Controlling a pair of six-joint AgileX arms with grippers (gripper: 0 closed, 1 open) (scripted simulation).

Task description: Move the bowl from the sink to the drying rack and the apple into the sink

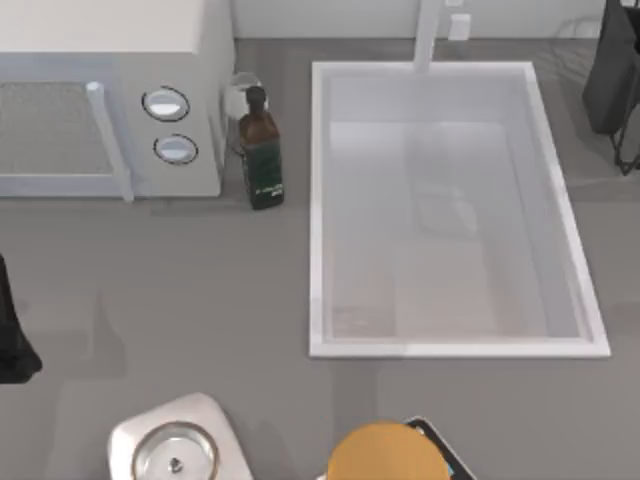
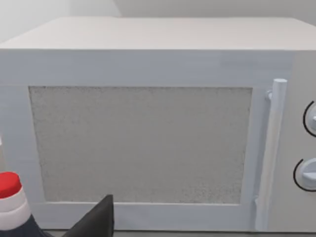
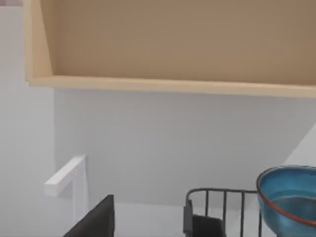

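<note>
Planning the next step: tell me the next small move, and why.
Probably draw the right arm back from the drying rack toward the table. The sink holds no bowl now, and the bowl is by the rack's wires, so the apple seems next. The left arm is at the table's left edge.

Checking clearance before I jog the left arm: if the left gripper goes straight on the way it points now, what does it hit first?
Most likely the microwave: in the left wrist view its speckled door faces the left gripper squarely, nothing between. How near is unclear.
</note>
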